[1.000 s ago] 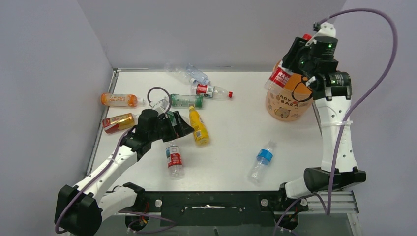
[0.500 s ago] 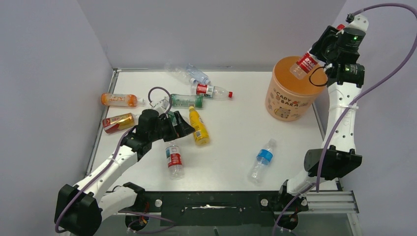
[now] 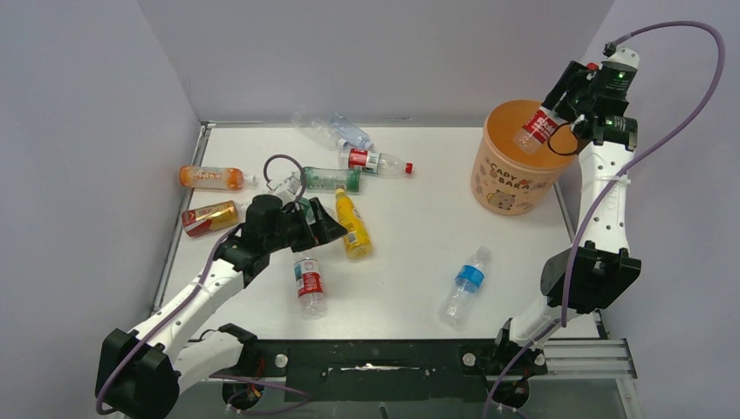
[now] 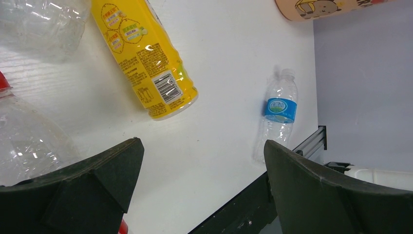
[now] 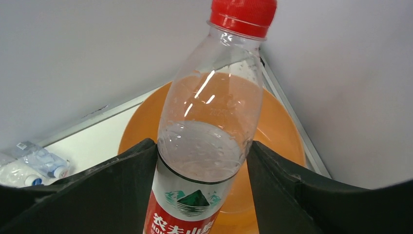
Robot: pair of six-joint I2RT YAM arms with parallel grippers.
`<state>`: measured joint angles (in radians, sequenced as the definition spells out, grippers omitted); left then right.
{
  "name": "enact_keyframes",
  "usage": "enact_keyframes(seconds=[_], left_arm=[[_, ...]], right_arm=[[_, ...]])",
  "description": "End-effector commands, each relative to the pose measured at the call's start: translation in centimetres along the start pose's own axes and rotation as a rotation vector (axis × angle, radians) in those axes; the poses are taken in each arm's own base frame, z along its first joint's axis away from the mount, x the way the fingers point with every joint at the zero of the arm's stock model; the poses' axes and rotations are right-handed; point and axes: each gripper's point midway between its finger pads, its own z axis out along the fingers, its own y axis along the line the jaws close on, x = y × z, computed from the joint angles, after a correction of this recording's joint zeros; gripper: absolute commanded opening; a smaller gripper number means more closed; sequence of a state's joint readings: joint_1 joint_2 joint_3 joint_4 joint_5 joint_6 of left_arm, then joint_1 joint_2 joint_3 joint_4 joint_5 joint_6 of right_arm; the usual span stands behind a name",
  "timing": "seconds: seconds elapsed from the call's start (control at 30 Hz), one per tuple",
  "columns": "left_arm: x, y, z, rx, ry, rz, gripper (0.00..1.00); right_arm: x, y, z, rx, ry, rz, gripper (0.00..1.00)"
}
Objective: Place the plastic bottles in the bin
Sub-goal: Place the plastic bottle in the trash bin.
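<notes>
My right gripper hangs over the pale-orange bin, opening around a clear red-labelled bottle. That bottle tilts down into the bin's mouth. In the right wrist view the bottle stands between both jaws of the gripper, red cap up, with the bin's rim behind it. My left gripper is open and empty, low over the table. It sits between a yellow bottle and a red-labelled clear bottle. Ahead of the open jaws of the left gripper lie the yellow bottle and a blue-labelled bottle.
Several more bottles lie at the back left: an orange one, a red-gold one, a green one, a red-labelled clear one and a clear blue-labelled one. The blue-labelled bottle lies near the front edge. Walls enclose the table.
The right arm swung the red-labelled bottle from the bin's left edge to over the middle of its mouth. The bottle now dips lower into the mouth. The left arm stayed put.
</notes>
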<state>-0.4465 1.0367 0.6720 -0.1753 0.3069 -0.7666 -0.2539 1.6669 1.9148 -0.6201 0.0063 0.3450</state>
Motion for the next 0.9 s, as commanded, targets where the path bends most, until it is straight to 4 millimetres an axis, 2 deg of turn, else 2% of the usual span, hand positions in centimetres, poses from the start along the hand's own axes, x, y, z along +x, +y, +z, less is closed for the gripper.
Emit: enact_keyframes(seconds=[0.0,0.13,0.37,0.53,0.6,0.7,0.83,0.87], left_arm=[[-1.3,-2.0,-0.6,0.059,-0.049,0.030,0.98],[-1.5,-2.1,-0.8,0.058,-0.054,0.032,0.98],[-1.4,-2.2,-0.6,0.056,-0.049,0.036,0.98],[-1.4,-2.2,-0.4,0.057,-0.046,0.036,0.98],[-1.3,-2.4,-0.3,0.063,-0.043,0.036,0.98],[-1.0,-2.4,-0.3,0.072,-0.040,0.038,0.98],[-0.7,-2.5,-0.4,0.080,-0.034,0.042,0.98],[-0.6,-2.5,-0.4,0.081,-0.033,0.044,0.98]], right_arm=[[-1.8,0.9,-0.4,-0.042,-0.063,-0.007,0.70],[-1.8,0.8,-0.4,-0.037,-0.059,-0.005,0.82],[-1.7,0.8,-0.3,-0.033,-0.039,-0.006,0.87],[-0.5,1.9,-1.8,-0.063,-0.004,0.002,0.88],[0.8,2.8,-2.9,-0.070,0.022,-0.011,0.90],[3.8,4.2,-4.8,-0.059,0.069,-0.054,0.91],[8.4,4.8,-7.6,-0.042,0.150,-0.081,0.93],[10.0,4.6,-8.2,-0.038,0.185,-0.086,0.94]])
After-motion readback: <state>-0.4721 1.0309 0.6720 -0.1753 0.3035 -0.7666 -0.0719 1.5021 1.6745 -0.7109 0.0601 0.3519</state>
